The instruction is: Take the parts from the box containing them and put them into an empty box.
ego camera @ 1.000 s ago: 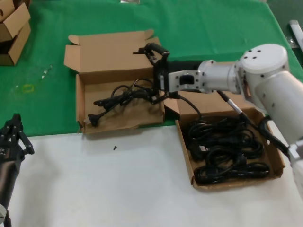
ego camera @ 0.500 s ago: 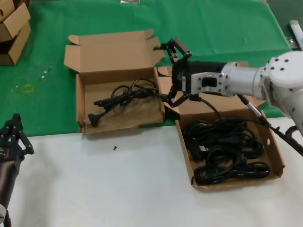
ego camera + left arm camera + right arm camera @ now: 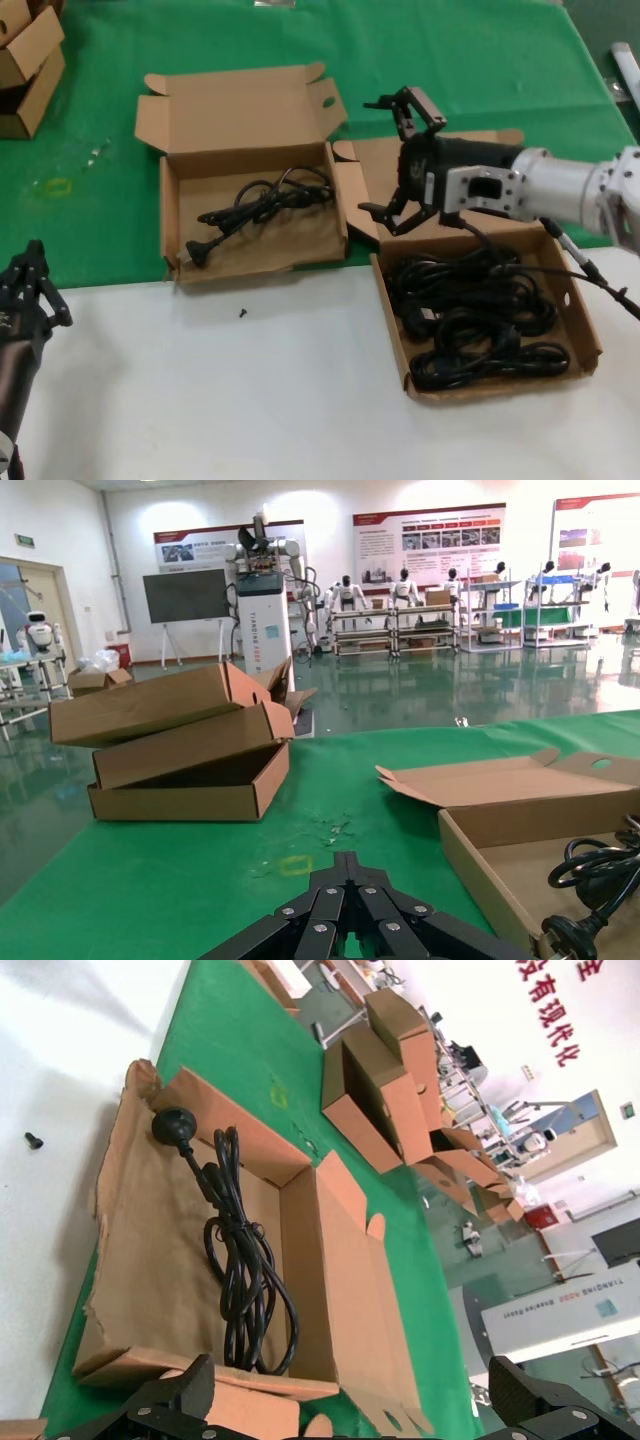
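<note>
Your left gripper [image 3: 35,280] sits parked at the near left edge of the white table top [image 3: 200,390], fingers drawn together, clear of the work.

Near right, the box containing them [image 3: 590,345], a shallow brown cardboard mailer with a straight, intact front wall, lies on the white surface and holds the remaining black power cords [image 3: 480,320]: several loose glossy coils packed side by side, filling the tray.

A tiny black screw [image 3: 241,313] lies on the white surface just in front of the torn-edged box.

Further back, straddling the boundary between the white surface and the green cloth [image 3: 470,60], the other box [image 3: 170,215] has a low, ragged front edge and a raised hinged flap. It already carries one power cord [image 3: 262,205], a slack bundle with its round plug toward the near left corner.

Your right gripper [image 3: 400,155] hangs above the gap between the two boxes, at the far edge of the full box, its jaws spread wide and holding nothing.

Judgement: one transfer is complete and you are between deliveries. The next move calls for lowering the spread jaws onto a single coil in the full box. The coils overlap, so a grasp may drag a neighbour; aim at a bundled mid-section rather than a trailing plug.

Small stacked cartons [image 3: 28,60] stand at the far left corner of the cloth.
</note>
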Motion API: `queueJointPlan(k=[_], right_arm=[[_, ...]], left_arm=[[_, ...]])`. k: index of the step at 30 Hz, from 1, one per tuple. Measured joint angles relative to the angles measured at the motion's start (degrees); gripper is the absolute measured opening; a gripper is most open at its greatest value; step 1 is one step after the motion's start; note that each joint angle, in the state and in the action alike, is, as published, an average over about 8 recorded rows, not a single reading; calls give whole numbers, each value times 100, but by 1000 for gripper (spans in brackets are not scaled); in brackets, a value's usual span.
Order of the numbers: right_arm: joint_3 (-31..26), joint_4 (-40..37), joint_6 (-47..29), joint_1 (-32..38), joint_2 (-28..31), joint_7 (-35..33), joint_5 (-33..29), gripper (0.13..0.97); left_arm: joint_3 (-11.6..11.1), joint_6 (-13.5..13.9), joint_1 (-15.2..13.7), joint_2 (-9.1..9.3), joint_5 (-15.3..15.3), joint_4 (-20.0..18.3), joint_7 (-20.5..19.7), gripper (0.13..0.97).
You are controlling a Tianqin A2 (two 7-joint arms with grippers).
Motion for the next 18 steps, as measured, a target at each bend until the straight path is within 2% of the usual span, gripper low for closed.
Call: queueJointPlan(k=[6,18], right_arm=[[81,400,73,-287,187,150,83,966],[178,629,303,-561,174,386,152,966]], left_arm=[[0,0,0,0,0,0,0,142],[0,0,0,0,0,0,0,151]])
